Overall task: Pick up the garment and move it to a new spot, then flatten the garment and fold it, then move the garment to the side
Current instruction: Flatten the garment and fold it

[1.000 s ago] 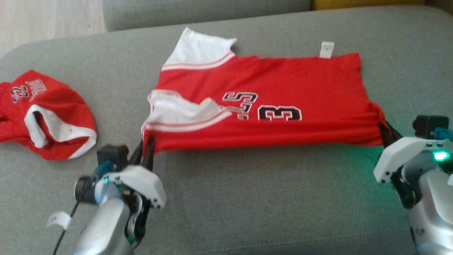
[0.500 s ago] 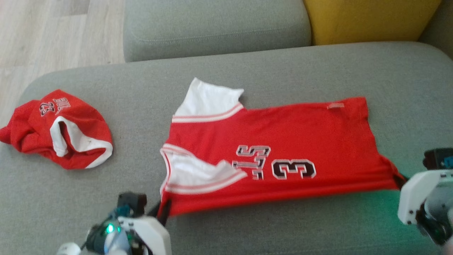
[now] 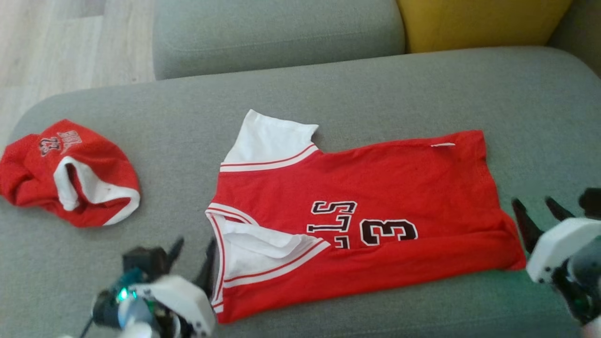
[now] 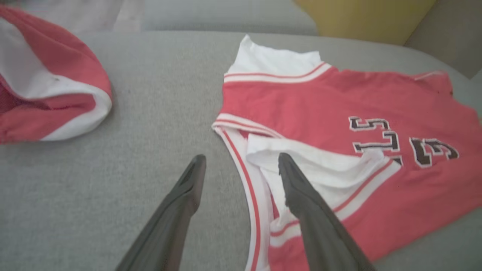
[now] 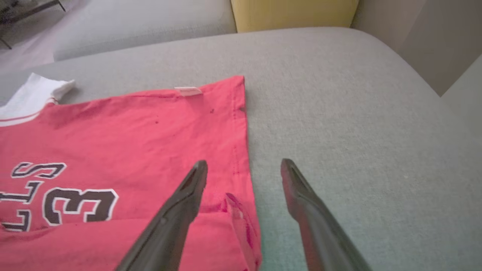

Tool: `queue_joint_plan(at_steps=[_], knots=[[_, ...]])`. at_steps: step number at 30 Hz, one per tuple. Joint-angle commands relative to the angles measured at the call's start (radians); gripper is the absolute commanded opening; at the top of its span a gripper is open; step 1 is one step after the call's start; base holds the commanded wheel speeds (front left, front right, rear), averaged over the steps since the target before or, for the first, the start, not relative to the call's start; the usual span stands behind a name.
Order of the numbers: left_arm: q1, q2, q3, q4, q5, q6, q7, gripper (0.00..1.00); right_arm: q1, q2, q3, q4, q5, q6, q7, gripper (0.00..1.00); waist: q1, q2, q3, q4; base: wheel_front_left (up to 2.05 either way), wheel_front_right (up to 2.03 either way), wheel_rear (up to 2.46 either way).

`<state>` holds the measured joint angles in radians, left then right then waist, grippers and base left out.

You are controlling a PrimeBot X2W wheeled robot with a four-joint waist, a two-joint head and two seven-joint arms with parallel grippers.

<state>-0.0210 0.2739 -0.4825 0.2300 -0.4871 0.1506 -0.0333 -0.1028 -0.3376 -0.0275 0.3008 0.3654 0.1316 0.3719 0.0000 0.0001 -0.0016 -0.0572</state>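
From my head, the red jersey (image 3: 366, 220) lies spread flat mid-sofa (image 3: 328, 94), printed with a black "3" and letters ending "LS". My left jaws stand open at its near-left armhole, my right jaws open just off its near-right corner. A second red garment (image 3: 70, 173) lies crumpled at far left, its small print blurred. My left wrist shows one finger (image 4: 301, 195) over white trim. My right wrist shows a hem label (image 5: 188, 90), unreadable.

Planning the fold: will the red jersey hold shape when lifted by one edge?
Probably floppy: the red jersey lies limp, its near edge doubled over. Likely light: the fabric looks thin. Pushed, it may bunch on the grey cushion.
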Motion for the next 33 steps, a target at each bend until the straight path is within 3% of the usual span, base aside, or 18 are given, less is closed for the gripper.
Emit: queue_joint_plan(at_steps=[1, 4, 10, 16, 19, 25, 33], knots=[[-0.088, 0.004, 0.055, -0.036, -0.006, 0.006, -0.033, 1.0, -0.04, -0.006, 0.011, -0.054, -0.012, -0.001, -0.029, 1.0, 0.0, -0.0001, 0.013, -0.012, 0.0, 0.0, 0.0], [-0.148, -0.009, 0.079, -0.021, -0.011, -0.002, -0.084, 1.0, -0.064, 0.024, 0.016, -0.095, -0.038, -0.001, -0.084, 1.0, 0.0, -0.0001, 0.047, -0.032, 0.0, 0.0, 0.0], [-0.355, -0.002, 0.077, 0.061, -0.011, -0.082, -0.08, 1.0, -0.161, 0.076, 0.047, -0.124, -0.109, -0.001, -0.182, 1.0, 0.0, -0.0001, 0.14, -0.086, 0.0, 0.0, 0.0], [-0.622, 0.043, 0.052, 0.216, -0.029, -0.215, 0.061, 1.0, -0.284, 0.117, 0.095, -0.111, -0.156, -0.001, -0.247, 1.0, 0.0, -0.0001, 0.251, -0.147, 0.0, 0.0, 0.0], [-0.755, 0.078, 0.024, 0.311, -0.022, -0.252, 0.145, 1.0, -0.341, 0.135, 0.128, -0.096, -0.173, -0.001, -0.267, 1.0, 0.0, -0.0001, 0.302, -0.182, 0.0, 0.0, 0.0], [-0.96, 0.147, -0.078, 0.499, -0.021, -0.28, 0.285, 1.0, -0.439, 0.164, 0.19, -0.053, -0.188, -0.001, -0.298, 1.0, 0.0, -0.0001, 0.376, -0.25, 0.0, 0.0, 0.0], [-1.041, 0.201, -0.193, 0.627, -0.02, -0.281, 0.266, 1.0, -0.479, 0.18, 0.214, -0.012, -0.189, -0.001, -0.328, 1.0, 0.0, -0.0001, 0.401, -0.292, 0.0, 0.0, 0.0]])
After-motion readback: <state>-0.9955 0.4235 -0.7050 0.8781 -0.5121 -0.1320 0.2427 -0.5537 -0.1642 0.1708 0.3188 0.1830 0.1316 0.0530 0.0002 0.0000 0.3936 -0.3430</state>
